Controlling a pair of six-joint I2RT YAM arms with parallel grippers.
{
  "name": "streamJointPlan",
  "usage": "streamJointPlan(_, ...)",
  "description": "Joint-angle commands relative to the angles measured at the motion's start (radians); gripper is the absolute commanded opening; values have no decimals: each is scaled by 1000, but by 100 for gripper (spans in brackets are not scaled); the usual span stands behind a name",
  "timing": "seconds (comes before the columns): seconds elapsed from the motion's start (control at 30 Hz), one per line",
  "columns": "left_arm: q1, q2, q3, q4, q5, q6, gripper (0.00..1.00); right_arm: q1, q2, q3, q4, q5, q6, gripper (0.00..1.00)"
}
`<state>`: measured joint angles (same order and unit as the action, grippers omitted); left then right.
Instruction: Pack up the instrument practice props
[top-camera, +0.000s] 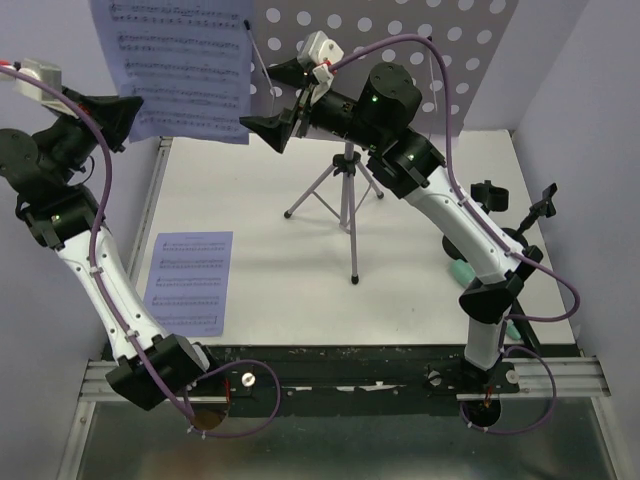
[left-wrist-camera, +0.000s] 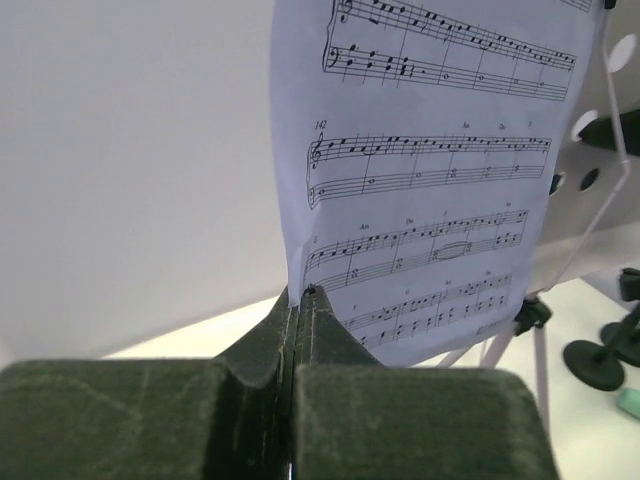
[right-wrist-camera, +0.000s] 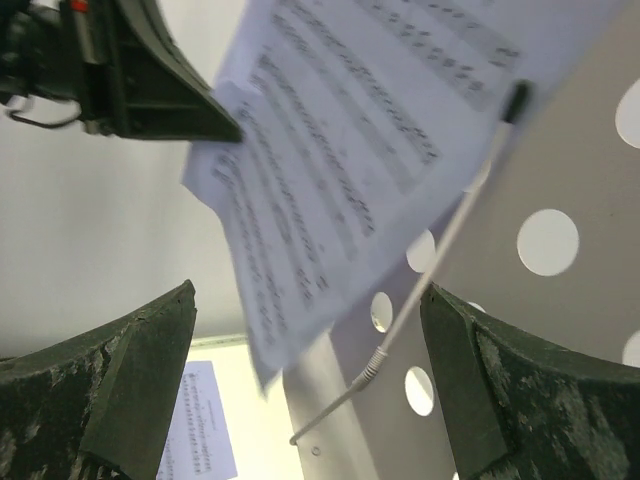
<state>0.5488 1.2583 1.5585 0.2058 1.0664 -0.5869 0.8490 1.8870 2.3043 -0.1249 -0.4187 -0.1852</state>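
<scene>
Left gripper (left-wrist-camera: 297, 300) was clamped on sheet-music page's (left-wrist-camera: 430, 180) lower-left corner, page stood at perforated desk's (right-wrist-camera: 580, 160) left edge, its top cut off, bar number "142" legible, chord letters small but readable, right gripper (right-wrist-camera: 308, 295) gaped apart.

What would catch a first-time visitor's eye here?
A page of sheet music held up in the air at upper left, pinched by the left arm's fingers. Beside it, the right arm's fingers gape wide before the perforated desk above a silver tripod. Another page lies flat on the table.
</scene>
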Motion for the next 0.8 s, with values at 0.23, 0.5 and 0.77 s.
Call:
streamJointPlan(0.23,123,-158,-107,-411,7,441,0,-1,-189,-246,232,204,-287,99)
streamJointPlan(0.5,129,-184,-130,-687,-37,533,0,-1,-287,-371,268,71,-313,99)
streamJointPlan(0.77,134,-183,-192,-1022,-112,777,0,-1,-354,-445,278,18,-275,99)
